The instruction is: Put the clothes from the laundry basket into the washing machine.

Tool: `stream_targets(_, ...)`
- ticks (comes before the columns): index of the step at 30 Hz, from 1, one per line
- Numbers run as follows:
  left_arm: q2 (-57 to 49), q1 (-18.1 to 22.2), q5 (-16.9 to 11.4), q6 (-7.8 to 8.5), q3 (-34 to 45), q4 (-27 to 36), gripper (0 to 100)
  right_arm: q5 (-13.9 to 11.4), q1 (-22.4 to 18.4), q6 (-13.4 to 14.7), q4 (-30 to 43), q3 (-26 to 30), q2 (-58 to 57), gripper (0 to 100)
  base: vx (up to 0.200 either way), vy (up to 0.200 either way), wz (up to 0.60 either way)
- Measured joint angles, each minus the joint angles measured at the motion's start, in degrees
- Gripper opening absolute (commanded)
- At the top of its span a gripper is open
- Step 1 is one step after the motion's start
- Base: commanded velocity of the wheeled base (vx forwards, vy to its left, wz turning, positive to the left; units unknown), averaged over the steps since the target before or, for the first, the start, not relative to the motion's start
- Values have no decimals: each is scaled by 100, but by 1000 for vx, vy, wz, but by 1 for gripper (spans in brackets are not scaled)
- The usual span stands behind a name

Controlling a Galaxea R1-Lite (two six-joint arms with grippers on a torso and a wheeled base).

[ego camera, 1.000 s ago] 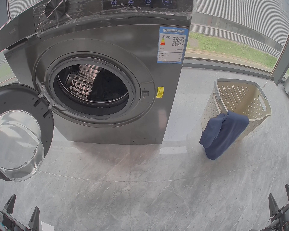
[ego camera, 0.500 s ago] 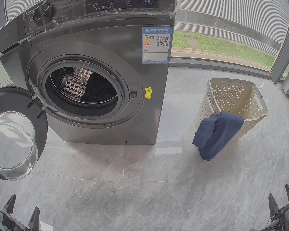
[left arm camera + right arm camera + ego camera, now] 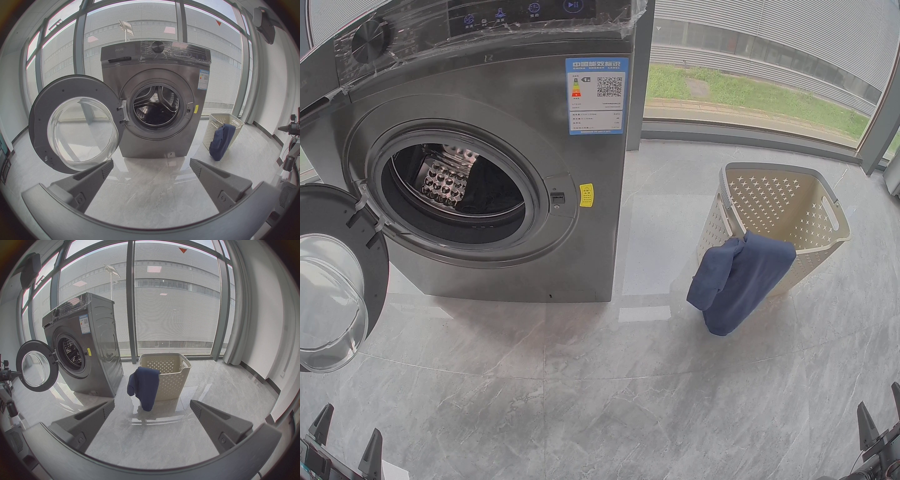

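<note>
while drum (image 3: 440,181) gapes, cloth (image 3: 740,281) overhangs basket (image 3: 794,200)

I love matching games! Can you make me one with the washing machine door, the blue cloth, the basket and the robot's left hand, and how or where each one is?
Things:
1. washing machine door
2. blue cloth
3. laundry basket
4. left hand

States:
A. draped over the basket's rim
B. fingers apart, holding nothing
C. swung wide open
D. standing on the floor beside the washing machine

Pairs: 1-C, 2-A, 3-D, 4-B
</note>
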State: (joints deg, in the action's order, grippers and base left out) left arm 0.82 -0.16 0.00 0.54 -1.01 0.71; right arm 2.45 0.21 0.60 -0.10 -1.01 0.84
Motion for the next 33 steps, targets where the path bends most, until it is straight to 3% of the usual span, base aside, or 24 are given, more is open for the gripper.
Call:
stream_targets(25, 6, -9, 0, 0, 0, -2, 100, -13, -7, -16, 12, 0, 1, 100, 0, -200, 0)
stream_targets(33, 9, -9, -11, -10, 0, -11, 100, -40, 4, -5, 7, 0, 4, 100, 0, 0, -225)
